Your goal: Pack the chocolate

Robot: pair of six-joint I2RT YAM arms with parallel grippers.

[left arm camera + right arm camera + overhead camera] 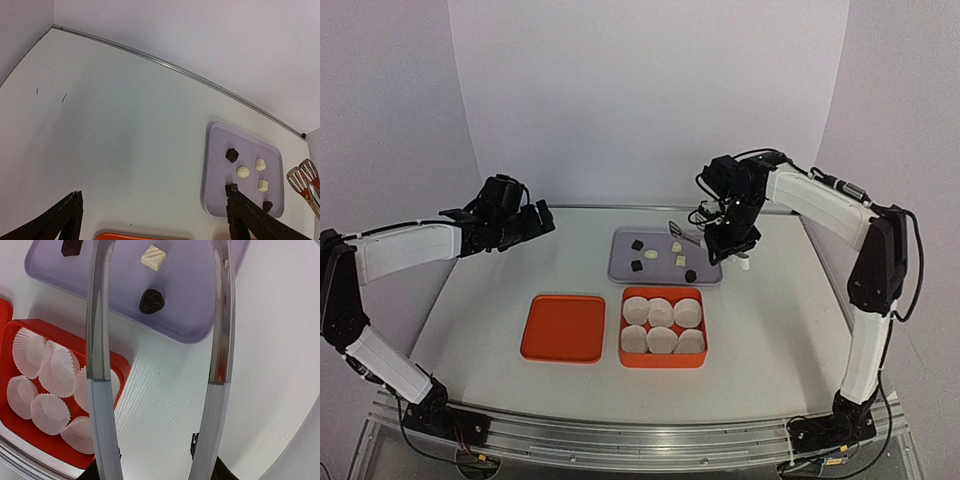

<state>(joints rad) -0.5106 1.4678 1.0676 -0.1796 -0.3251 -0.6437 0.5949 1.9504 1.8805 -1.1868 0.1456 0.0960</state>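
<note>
1. Holding tongs point(98, 365), the right gripper point(728, 243) hangs over the right edge of the tray point(656, 253); tong arms apart, nothing between them.
2. Six chocolates point(677, 245), three dark and three white, lie loose on the tray.
3. Left gripper point(542, 218) is spread wide, well left of the tray.
4. Red box point(662, 362) of paper cups point(662, 312) is just in front of the tray, with the lid point(562, 327) beside it.
</note>
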